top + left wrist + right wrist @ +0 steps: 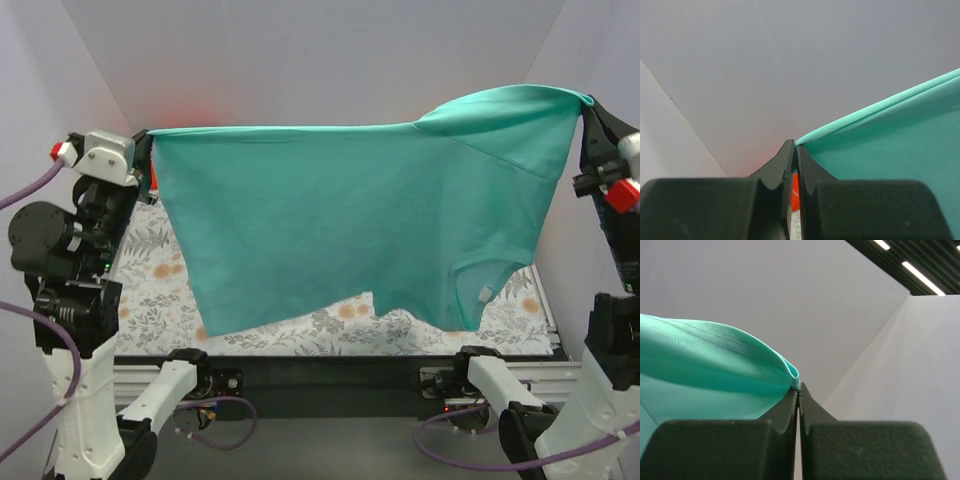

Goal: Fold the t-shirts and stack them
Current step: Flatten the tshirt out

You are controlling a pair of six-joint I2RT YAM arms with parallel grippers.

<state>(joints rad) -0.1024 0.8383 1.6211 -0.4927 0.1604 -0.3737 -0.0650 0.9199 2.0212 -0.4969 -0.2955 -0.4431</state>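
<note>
Two-point spreading hold: shirt [350,220] clamped by left gripper [793,148] and right gripper [799,388] (hanging between them); next, lower flat, keeping tension.

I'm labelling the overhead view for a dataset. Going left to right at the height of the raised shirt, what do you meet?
left gripper, pinching one corner → teal t-shirt, spread out in the air → right gripper, pinching the other end.
</note>
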